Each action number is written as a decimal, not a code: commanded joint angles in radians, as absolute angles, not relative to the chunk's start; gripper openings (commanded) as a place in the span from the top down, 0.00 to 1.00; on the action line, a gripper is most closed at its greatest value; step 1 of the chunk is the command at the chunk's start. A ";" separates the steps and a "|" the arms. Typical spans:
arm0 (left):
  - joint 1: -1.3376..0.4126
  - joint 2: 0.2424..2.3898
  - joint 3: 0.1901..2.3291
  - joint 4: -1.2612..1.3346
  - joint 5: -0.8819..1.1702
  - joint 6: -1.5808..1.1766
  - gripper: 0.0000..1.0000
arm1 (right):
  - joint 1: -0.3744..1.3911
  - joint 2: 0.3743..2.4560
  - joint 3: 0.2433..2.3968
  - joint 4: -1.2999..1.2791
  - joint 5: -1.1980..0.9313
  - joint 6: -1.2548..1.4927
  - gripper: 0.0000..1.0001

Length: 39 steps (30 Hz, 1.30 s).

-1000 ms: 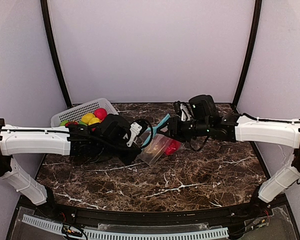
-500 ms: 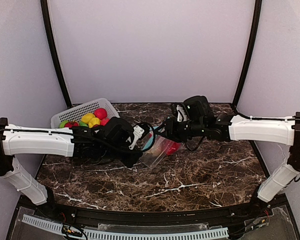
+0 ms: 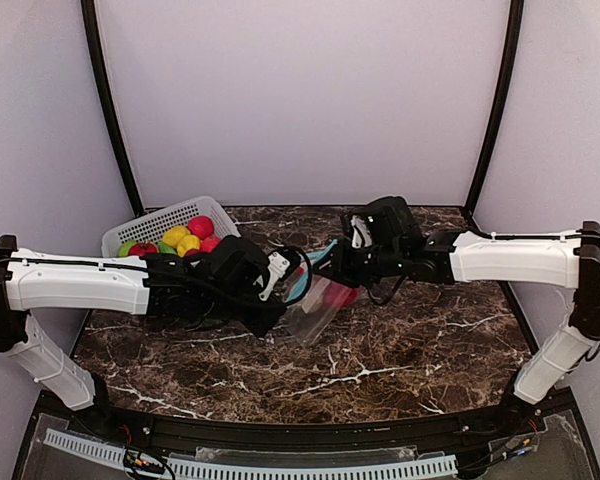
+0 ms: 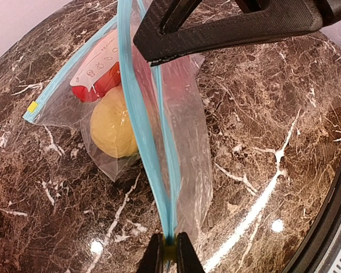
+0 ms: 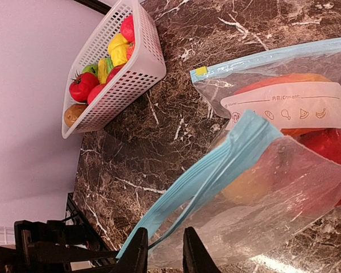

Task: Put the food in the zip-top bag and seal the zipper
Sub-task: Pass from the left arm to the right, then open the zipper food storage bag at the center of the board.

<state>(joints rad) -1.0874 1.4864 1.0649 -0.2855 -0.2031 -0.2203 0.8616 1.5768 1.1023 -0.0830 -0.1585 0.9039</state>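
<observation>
The clear zip-top bag [image 3: 315,308] with a blue zipper strip [image 4: 137,108] hangs between both grippers just above the marble table. Inside it I see a yellow food piece [image 4: 113,122] and a red one [image 4: 99,85]; in the right wrist view the red piece [image 5: 329,149] lies under the bag's white label. My left gripper [image 4: 169,253] is shut on one end of the zipper strip. My right gripper [image 5: 162,253] straddles the strip [image 5: 216,170] close by, a narrow gap still showing between its fingers. More food [image 3: 188,238] lies in the basket.
The white lattice basket [image 5: 131,74] stands at the back left, holding a tomato [image 5: 79,88] and yellow, green and brown pieces. Both arms reach across the middle of the table [image 3: 400,350]. Pale walls close off the back and sides.
My right gripper has slid left along the zipper towards the left gripper, and its jaws have narrowed. The left gripper has kept its hold and barely moved.
</observation>
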 commanded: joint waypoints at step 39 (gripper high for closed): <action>-1.078 1.424 1.082 -0.188 -0.050 -0.365 0.29 | 0.871 1.534 1.041 0.089 -0.280 0.753 1.00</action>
